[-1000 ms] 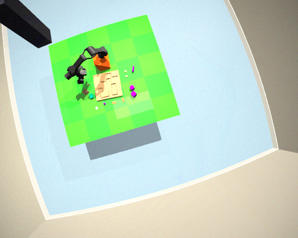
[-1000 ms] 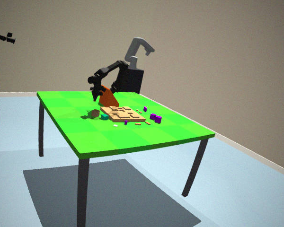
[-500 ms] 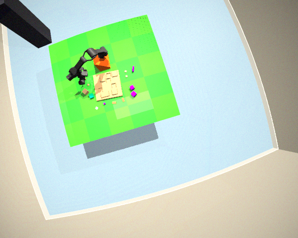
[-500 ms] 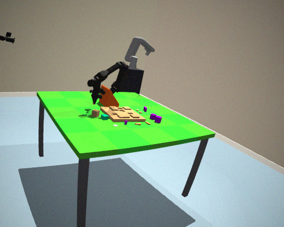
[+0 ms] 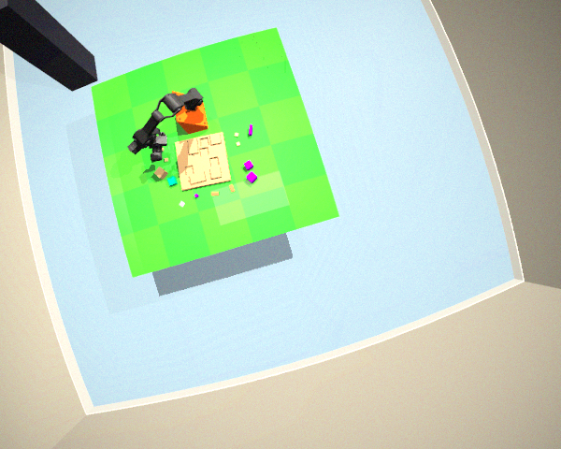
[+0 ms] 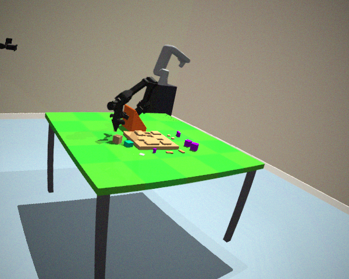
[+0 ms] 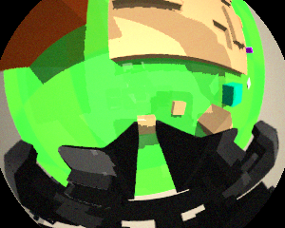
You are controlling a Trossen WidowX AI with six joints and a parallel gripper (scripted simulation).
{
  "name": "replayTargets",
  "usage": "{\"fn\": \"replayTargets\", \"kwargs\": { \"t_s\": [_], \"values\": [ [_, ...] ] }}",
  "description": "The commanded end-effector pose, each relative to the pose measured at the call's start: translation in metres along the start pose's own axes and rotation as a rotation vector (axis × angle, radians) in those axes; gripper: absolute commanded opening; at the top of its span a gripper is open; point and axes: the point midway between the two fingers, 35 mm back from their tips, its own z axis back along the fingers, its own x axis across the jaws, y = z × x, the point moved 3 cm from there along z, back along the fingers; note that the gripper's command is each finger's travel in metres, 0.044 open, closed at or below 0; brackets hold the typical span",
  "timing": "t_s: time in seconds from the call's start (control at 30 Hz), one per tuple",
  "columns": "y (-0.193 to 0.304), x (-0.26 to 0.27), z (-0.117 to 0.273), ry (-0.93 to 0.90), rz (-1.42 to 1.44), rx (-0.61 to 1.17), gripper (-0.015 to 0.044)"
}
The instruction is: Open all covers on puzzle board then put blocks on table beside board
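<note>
My gripper [image 5: 162, 149] [image 6: 115, 129] [image 7: 146, 124] is shut on a small tan block [image 7: 146, 121], held low over the table beside the board. The tan puzzle board [image 5: 201, 165] [image 6: 131, 136] [image 7: 133, 40] lies flat, with several raised covers; their exact positions are too small to tell. Another small tan block [image 5: 165, 160] [image 7: 179, 107] lies on the table between the gripper and the board. Two small cream blocks, one [image 5: 236, 135] [image 6: 168, 135] and another [image 5: 237, 143] [image 6: 173, 138], lie off the board's opposite side. Two tan pieces [image 5: 215, 194] [image 5: 231, 187] lie off its front edge.
A brown cube [image 5: 160, 173] [image 6: 117, 139] [image 7: 215, 120] and a teal block [image 5: 172, 181] [image 6: 128, 143] [image 7: 232, 94] stand near the gripper's side. Several purple pieces [image 5: 248, 165] [image 5: 251, 177] [image 5: 251, 129] lie around the board. An orange wedge [image 5: 192, 117] [image 6: 134, 121] stands behind it.
</note>
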Motion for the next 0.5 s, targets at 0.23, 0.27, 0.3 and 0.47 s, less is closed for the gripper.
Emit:
{"fn": "replayTargets", "kwargs": {
  "t_s": [0.23,0.27,0.3,0.47],
  "values": [
    [-0.002,0.004,-0.021,-0.006,-0.009,-0.014,0.0080],
    [-0.002,0.004,-0.023,-0.006,-0.009,-0.014,0.0080],
    [-0.003,0.005,-0.024,-0.006,-0.009,-0.014,0.0080],
    [-0.004,0.006,-0.032,-0.007,-0.009,-0.015,0.0080]
  ]
}}
